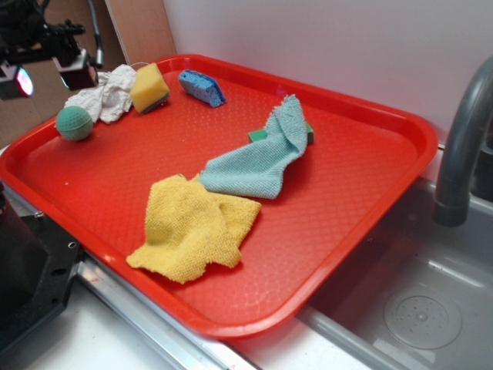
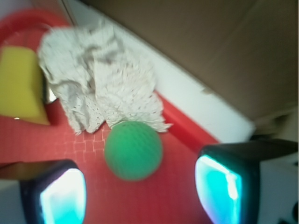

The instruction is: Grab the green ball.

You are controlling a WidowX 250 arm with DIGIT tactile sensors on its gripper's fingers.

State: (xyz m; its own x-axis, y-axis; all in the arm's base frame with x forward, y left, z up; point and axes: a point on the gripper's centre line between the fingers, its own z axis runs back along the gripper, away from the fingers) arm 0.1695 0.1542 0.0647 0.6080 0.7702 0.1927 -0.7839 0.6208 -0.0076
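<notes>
The green ball [image 1: 75,122] [image 2: 133,150] rests on the red tray [image 1: 347,177] near its far left corner, against a crumpled white cloth [image 1: 108,94] [image 2: 100,79]. My gripper [image 1: 46,77] [image 2: 142,191] hovers above and just left of the ball, open. In the wrist view both fingertips [image 2: 63,193] stand wide apart, and the ball lies just beyond the gap between them, touching neither. Nothing is held.
A yellow sponge [image 1: 149,87] [image 2: 21,86] and a blue sponge [image 1: 202,86] lie at the tray's back. A teal cloth [image 1: 258,158] covers a green sponge block [image 1: 259,135]; a yellow cloth [image 1: 192,227] lies in front. A grey faucet [image 1: 462,139] and sink [image 1: 416,308] are right.
</notes>
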